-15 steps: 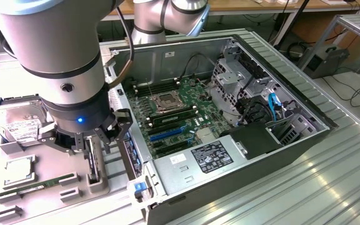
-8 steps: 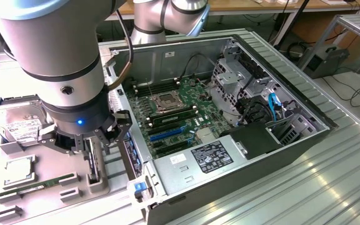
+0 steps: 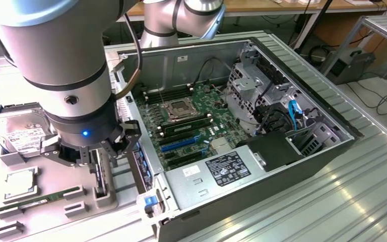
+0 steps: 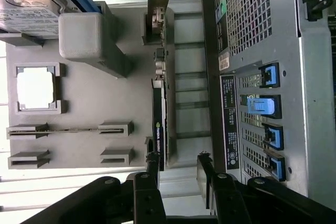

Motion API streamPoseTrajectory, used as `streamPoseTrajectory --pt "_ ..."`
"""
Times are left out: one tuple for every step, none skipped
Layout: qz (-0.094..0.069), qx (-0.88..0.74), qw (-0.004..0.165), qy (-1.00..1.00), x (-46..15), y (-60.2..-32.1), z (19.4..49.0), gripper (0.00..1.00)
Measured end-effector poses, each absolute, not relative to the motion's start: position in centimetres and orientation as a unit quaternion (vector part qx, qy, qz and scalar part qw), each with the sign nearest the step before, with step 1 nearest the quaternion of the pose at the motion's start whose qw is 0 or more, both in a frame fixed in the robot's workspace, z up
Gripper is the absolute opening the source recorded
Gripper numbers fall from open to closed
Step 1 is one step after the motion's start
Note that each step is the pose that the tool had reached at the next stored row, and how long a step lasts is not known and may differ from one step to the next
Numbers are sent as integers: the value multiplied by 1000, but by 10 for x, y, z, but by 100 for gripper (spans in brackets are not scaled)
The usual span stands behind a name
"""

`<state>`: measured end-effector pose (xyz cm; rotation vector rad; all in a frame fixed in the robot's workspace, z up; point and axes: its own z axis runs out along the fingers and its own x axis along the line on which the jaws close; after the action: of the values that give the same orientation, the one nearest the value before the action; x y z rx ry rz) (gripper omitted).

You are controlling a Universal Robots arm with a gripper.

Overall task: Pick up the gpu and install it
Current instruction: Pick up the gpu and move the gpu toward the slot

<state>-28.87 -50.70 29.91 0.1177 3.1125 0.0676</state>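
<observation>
The arm [image 3: 52, 60] hangs over the grey tray [image 3: 52, 201] beside the open computer case [image 3: 281, 151], its gripper [image 4: 177, 157] partly open and holding nothing. The gpu [image 4: 160, 124] stands on edge in its tray slot just below, nearer one finger than the other; the jaws should probably centre across its thin width, then descend straight before closing.

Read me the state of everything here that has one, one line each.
gripper: partly open, above the gpu, holding nothing.
gpu: on edge in the tray, not picked up.
computer case: open, side panel off.
hard drive: lying in the tray.
RAM stick: resting in tray holders.
CPU: flat in its tray recess.
</observation>
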Motion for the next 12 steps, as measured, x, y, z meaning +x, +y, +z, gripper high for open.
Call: streamPoseTrajectory --pt "22 38 13 999 -289 -507 299 42" --pt "22 38 13 999 -289 -507 298 42" --pt "22 38 13 999 -289 -507 297 42" --pt "22 38 13 999 -289 -507 297 42" --pt "22 38 13 999 -289 -507 296 42" --pt "22 38 13 999 -290 -507 296 42" --pt "22 38 13 999 -290 -507 296 42" --pt "22 38 13 999 -290 -507 295 42" --pt "22 38 13 999 -290 -507 295 42" --pt "22 38 13 999 -290 -507 294 42" --pt "22 38 13 999 -290 -507 294 42" --pt "22 38 13 999 -290 -507 293 42"
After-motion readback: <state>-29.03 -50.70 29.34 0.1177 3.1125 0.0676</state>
